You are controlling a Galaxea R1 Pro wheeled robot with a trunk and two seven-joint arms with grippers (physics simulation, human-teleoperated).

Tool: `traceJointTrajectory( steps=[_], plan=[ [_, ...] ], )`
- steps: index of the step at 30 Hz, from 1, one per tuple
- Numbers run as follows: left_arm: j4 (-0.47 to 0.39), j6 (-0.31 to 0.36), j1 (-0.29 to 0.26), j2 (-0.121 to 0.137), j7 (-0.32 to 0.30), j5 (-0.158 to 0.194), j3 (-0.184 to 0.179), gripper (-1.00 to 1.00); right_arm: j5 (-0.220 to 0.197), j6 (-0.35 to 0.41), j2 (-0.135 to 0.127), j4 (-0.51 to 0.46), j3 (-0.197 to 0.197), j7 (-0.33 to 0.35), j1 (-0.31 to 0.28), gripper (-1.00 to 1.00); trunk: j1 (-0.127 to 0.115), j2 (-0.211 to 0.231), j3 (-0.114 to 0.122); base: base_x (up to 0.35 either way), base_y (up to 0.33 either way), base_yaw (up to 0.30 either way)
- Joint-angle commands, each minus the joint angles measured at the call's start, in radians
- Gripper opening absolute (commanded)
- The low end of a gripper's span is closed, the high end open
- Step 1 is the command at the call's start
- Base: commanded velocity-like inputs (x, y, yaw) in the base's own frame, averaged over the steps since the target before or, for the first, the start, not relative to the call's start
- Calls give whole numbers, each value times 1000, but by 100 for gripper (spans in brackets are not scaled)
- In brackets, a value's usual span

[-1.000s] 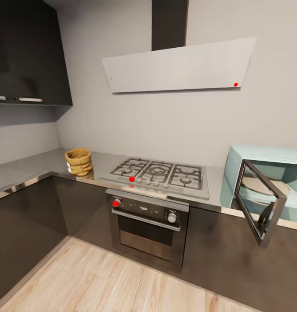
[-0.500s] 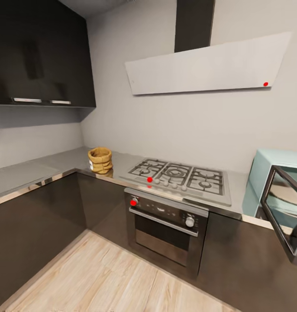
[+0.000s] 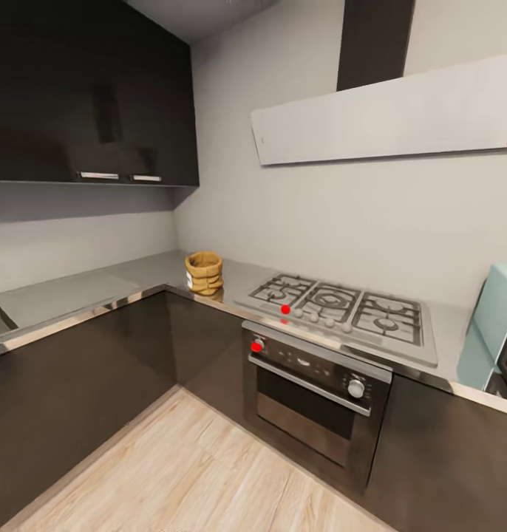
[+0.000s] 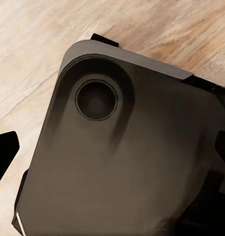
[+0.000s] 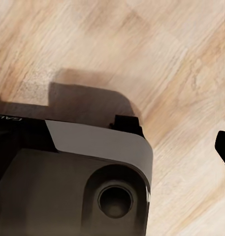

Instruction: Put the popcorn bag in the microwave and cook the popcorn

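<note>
Jaws not readable from the wrist views, nothing picked up: popcorn bag untouched on the countertop, microwave far.

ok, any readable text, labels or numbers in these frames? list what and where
"GAL": pale letters, cut off by the frame edge, on the dark robot base in the right wrist view.
Popcorn bag: white label on its side, too small to read.
Oven panel: faint marks between the knobs, too blurred to read.
Hood: tiny mark near its left end, unreadable.
Nothing else legible.
</note>
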Motion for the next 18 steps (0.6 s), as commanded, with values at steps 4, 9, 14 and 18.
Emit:
traceJointTrajectory(
  steps=[4,9,14,18],
  plan=[
    [-1,-2,0,0,1,5,-1,100,7,-4,-2,3,-8,2,-1,100,0,0,2,0,0,265],
    [-1,-2,0,0,1,5,-1,100,4,0,-15,-1,-16,4,-1,100,0,0,3,0,0,30],
    [-1,-1,0,0,1,5,-1,100,13,-10,-14,-3,-7,3,-1,100,0,0,3,0,0,2],
    [-1,0,0,2,-6,5,-1,100,16,-10,-13,-3,-6,4,-1,100,0,0,3,56,4,0]
  ],
)
